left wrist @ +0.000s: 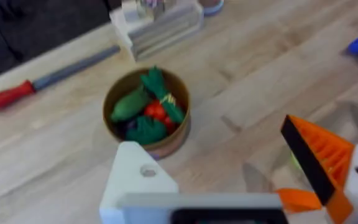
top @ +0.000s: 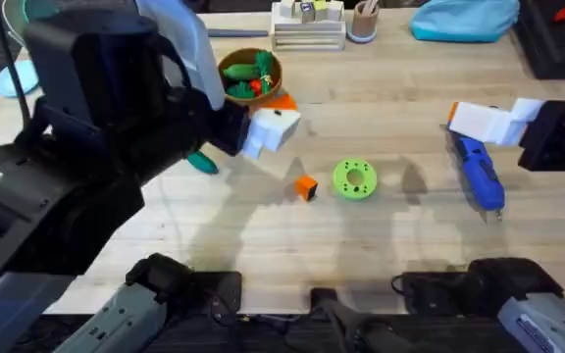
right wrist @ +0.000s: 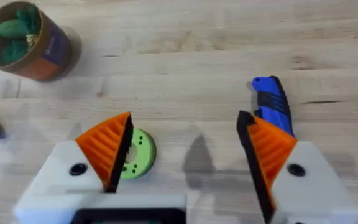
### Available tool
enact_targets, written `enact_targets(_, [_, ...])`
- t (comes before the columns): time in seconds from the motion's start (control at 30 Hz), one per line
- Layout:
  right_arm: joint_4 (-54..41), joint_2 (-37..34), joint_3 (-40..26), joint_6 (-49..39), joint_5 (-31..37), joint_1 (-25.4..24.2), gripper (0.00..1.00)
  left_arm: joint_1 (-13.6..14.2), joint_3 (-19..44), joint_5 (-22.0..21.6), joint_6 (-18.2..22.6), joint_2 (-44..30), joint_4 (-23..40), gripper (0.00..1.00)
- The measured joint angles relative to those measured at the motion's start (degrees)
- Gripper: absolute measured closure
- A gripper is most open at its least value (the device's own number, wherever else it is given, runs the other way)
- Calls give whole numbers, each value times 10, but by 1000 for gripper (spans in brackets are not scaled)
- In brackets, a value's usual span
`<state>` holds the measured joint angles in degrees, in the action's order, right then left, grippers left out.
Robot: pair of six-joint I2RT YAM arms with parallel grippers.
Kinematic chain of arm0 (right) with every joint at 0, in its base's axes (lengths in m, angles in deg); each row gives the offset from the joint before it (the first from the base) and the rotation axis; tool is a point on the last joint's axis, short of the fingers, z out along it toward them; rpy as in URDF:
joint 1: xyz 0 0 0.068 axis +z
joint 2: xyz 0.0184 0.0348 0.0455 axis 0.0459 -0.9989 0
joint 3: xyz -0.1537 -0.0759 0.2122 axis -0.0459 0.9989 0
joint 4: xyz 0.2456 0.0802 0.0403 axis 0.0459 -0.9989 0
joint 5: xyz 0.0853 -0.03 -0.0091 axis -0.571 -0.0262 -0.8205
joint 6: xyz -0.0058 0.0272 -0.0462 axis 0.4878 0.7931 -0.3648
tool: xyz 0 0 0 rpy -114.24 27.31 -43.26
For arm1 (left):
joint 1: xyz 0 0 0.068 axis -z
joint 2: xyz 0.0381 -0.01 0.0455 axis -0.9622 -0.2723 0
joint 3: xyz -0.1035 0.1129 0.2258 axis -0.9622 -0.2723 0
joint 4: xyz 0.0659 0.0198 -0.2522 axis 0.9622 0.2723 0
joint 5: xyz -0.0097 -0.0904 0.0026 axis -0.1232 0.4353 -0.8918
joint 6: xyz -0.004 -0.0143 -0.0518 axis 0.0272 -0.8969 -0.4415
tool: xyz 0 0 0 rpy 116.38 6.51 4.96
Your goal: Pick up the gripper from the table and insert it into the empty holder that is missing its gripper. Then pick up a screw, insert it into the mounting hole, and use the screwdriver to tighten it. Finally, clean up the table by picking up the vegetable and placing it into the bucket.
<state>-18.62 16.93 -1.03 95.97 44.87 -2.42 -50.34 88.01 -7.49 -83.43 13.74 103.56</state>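
— If the left pincer [left wrist: 229, 180] drops straight down now, what could go wrong?

— It could bump the round orange-brown bucket [left wrist: 146, 112]. Its white fingers are spread wide with nothing between them, and the bucket sits just past them. A knock could tip it and spill the toy greens inside.

— Where is the vegetable it has to tidy up?

— I think it is the small dark green oblong vegetable [top: 202, 163] lying on the pale wooden desk [top: 390, 245]. It is near the bucket but not in it. The big dark left arm hides part of it from above, so I am not fully sure.

— So the pincer could miss it?

— Yes. It points at the bucket, not at the vegetable, so it could close on air.

— And the right pincer [right wrist: 185, 155]?

— Wide open too, holding nothing. It hangs over the desk close to the thick blue pen-shaped screwdriver [right wrist: 272, 102]. If it sinks, a finger could shove the screwdriver and make it roll away.

— What does one camera show that another does not?

— The left wrist camera looks right down into the bucket. It also shows a red-handled file lying beyond it. The top camera shows a little orange block [top: 306, 187] just beside the round bright green disc [top: 354, 179].
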Motion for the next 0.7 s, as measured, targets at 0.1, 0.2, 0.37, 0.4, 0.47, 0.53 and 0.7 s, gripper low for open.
enact_targets(0.1, [0, 0, 0, 0, -1, 0, 10, 0, 0, 18, 1, 0, -35, 8])
enact_targets(0.2, [0, 0, 0, 0, -2, 0, 9, 0, 0, 35, 1, 0, -2, 8])
enact_targets(0.37, [0, 0, 0, 0, -2, 0, 10, 0, 0, 43, 1, 0, -15, 8])
enact_targets(0.4, [0, 0, 0, 0, -2, 0, 10, 0, 0, 43, 1, 0, -15, 8])
enact_targets(0.47, [0, 0, 0, 0, -2, 0, 10, 0, 0, 44, 1, 0, -17, 8])
enact_targets(0.53, [0, 0, 0, 0, -2, 0, 10, 0, 0, 44, 2, 0, -29, 8])
enact_targets(0.7, [0, 0, 0, 0, -2, 0, 9, 15, -21, 46, 2, 9, -109, 8])
